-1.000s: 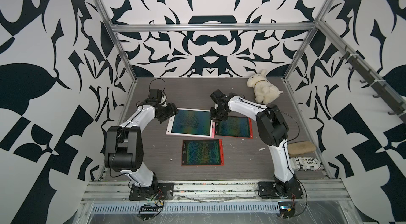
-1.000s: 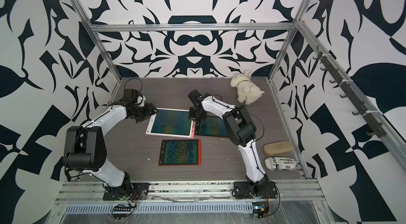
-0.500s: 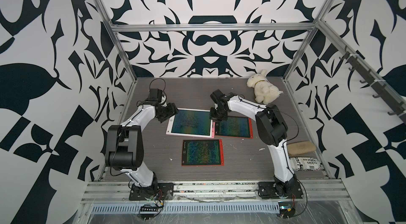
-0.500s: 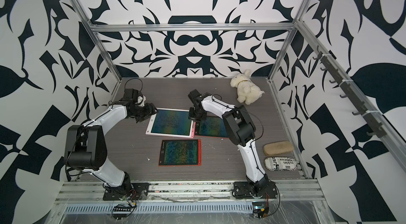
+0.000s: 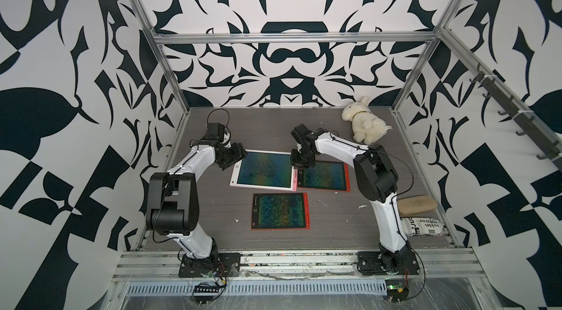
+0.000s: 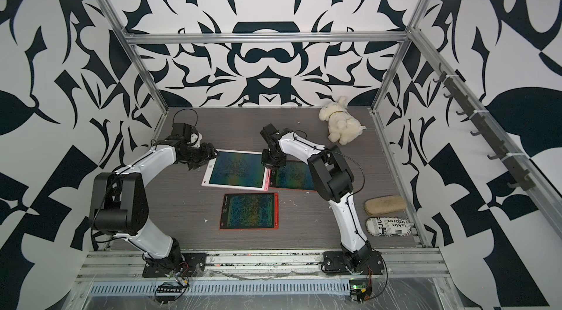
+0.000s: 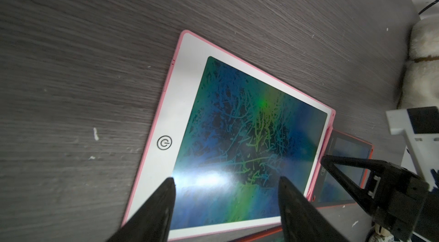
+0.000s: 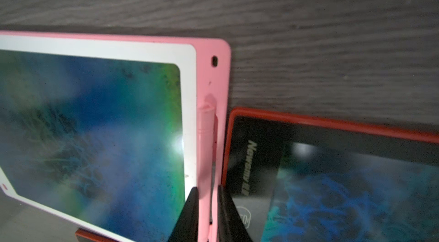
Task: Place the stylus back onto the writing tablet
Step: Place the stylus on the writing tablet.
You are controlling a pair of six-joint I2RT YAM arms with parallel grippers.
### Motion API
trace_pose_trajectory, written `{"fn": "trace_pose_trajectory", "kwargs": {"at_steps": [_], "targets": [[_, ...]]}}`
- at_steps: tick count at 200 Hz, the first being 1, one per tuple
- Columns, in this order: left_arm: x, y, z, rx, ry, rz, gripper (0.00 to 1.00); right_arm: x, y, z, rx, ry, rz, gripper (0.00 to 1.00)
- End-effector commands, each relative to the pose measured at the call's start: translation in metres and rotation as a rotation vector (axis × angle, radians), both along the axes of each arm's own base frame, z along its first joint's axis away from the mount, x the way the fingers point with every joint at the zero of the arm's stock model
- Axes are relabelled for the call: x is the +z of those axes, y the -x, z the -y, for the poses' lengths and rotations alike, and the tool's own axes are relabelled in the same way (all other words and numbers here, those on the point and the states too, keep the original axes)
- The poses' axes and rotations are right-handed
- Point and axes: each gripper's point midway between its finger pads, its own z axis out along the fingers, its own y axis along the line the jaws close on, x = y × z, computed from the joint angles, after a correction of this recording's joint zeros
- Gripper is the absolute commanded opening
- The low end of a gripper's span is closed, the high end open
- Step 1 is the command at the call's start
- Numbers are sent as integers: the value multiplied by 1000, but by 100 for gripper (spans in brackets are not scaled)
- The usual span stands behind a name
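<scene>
The pink-rimmed writing tablet (image 5: 263, 173) lies flat at mid-table, seen in both top views (image 6: 234, 171). Its pink stylus (image 8: 205, 145) lies along the slot in the edge that faces the red tablet. My right gripper (image 8: 206, 187) straddles the stylus there. Its fingers are narrowly open: one finger touches the stylus, the other stands by the tablet's rim with a thin gap between. My left gripper (image 7: 225, 180) is open over the opposite end of the tablet (image 7: 237, 134), near the power button, with nothing between its fingers.
A red tablet (image 5: 324, 176) lies right against the pink one's stylus edge, partly under my right gripper (image 5: 299, 162). A second red tablet (image 5: 279, 211) lies nearer the front. A plush rabbit (image 5: 363, 124) sits at the back right. Two pouches (image 5: 418, 205) lie by the right wall.
Both arms stay where they were. The right gripper's fingers have eased apart slightly around the stylus.
</scene>
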Motion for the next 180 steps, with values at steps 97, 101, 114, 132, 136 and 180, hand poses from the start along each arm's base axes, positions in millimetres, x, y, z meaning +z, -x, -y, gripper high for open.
{"fn": "trace_pose_trajectory", "kwargs": {"at_steps": [97, 101, 114, 132, 136, 180], "targets": [[2, 0, -1, -6, -4, -11, 68, 29, -18, -9, 14, -28, 57, 8], [2, 0, -1, -6, -4, -11, 68, 28, -18, -9, 14, -28, 57, 8], [1, 0, -1, -5, -6, -12, 69, 28, -21, -11, 14, -31, 62, 7], [-1, 0, -1, -4, -5, -18, 68, 27, -26, -12, 13, -36, 62, 6], [-1, 0, -1, -4, -5, -17, 68, 26, -27, -13, 14, -37, 62, 6], [-2, 0, -1, -3, -3, -22, 68, 17, -33, -11, 13, -28, 47, 5]]}}
